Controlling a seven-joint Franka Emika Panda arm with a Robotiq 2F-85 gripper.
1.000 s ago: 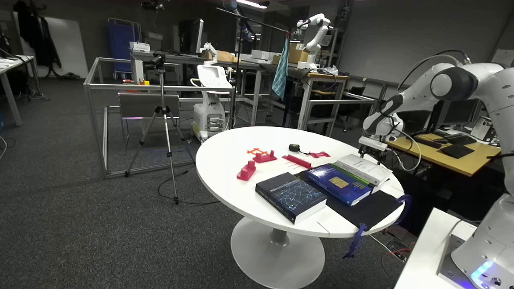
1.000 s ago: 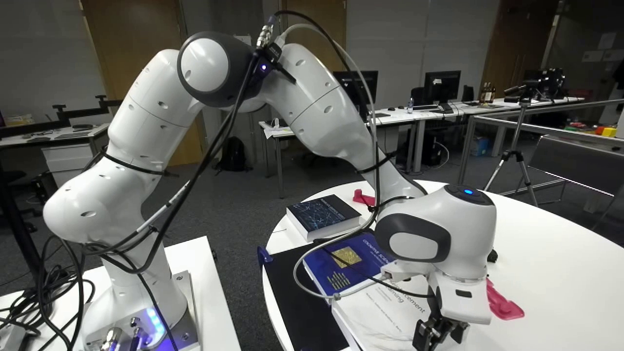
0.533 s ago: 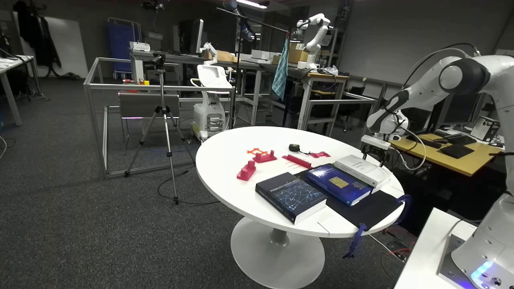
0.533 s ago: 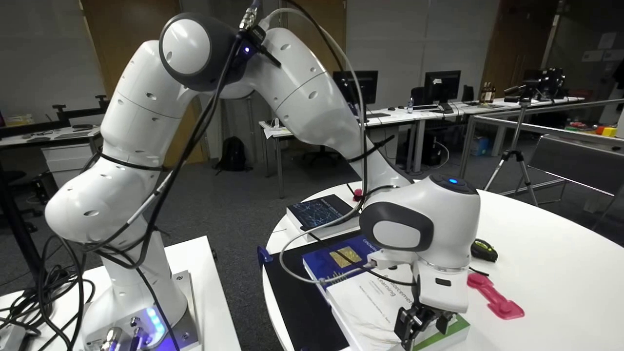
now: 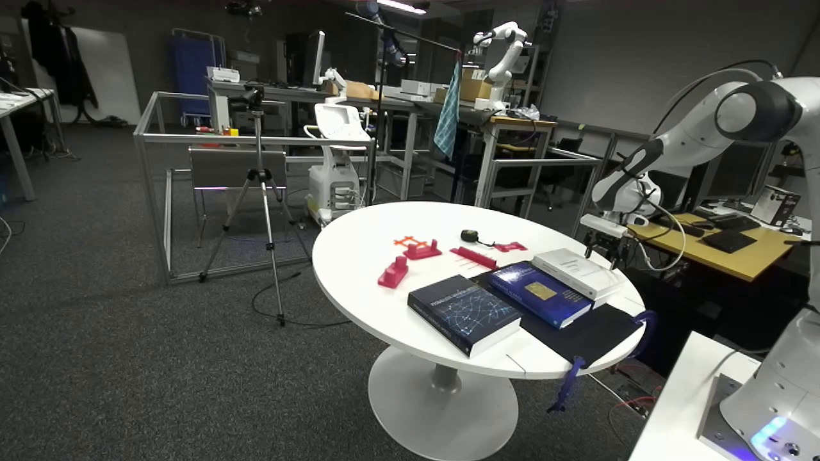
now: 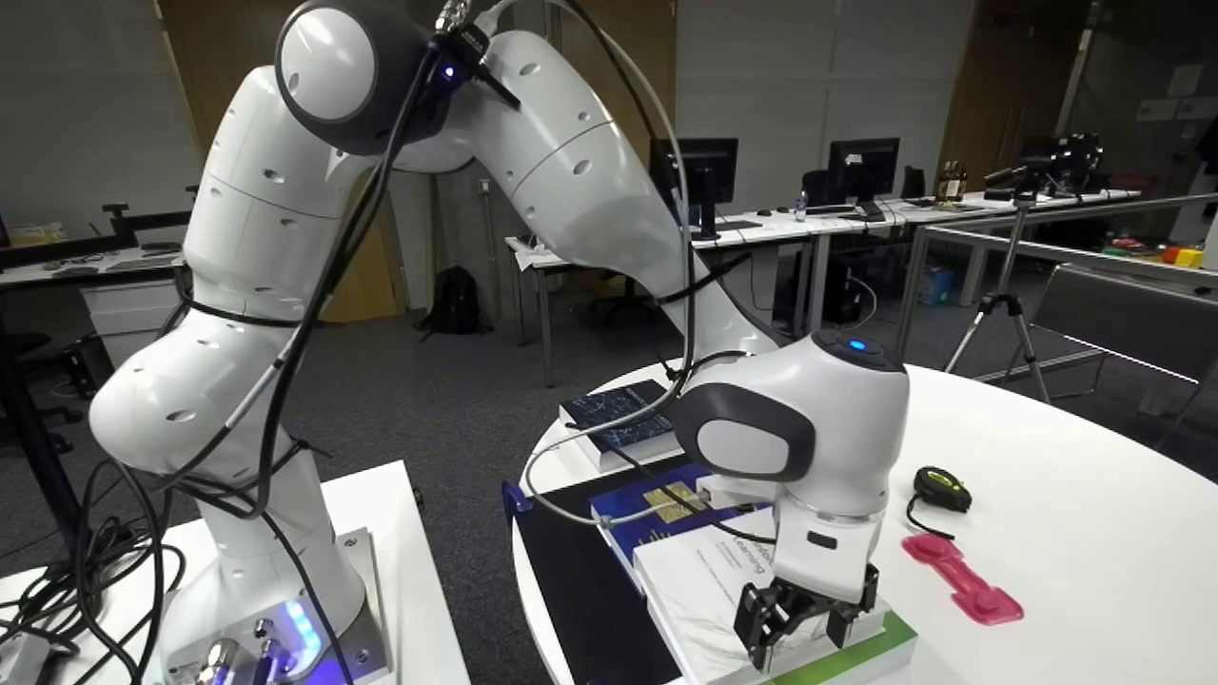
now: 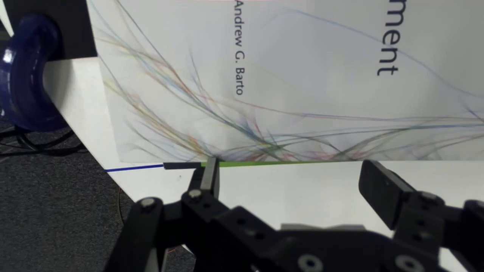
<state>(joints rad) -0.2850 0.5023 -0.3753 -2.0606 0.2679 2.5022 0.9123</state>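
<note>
White book (image 7: pixel 287 79); downturned gripper (image 7: pixel 289 164) nearby

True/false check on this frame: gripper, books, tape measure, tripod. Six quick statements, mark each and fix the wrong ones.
1. The blue book lies between the white book and the dark network-patterned book. True.
2. The gripper hangs near an edge of the white book. True.
3. The gripper's jaws are closed together. False: they stand wide apart.
4. The tape measure lies on the blue book. False: the tape measure lies on the white table.
5. In the wrist view, the white book's cover shows "Andrew G. Barto". True.
6. The tripod stands on the white table. False: the tripod stands on the floor.
</note>
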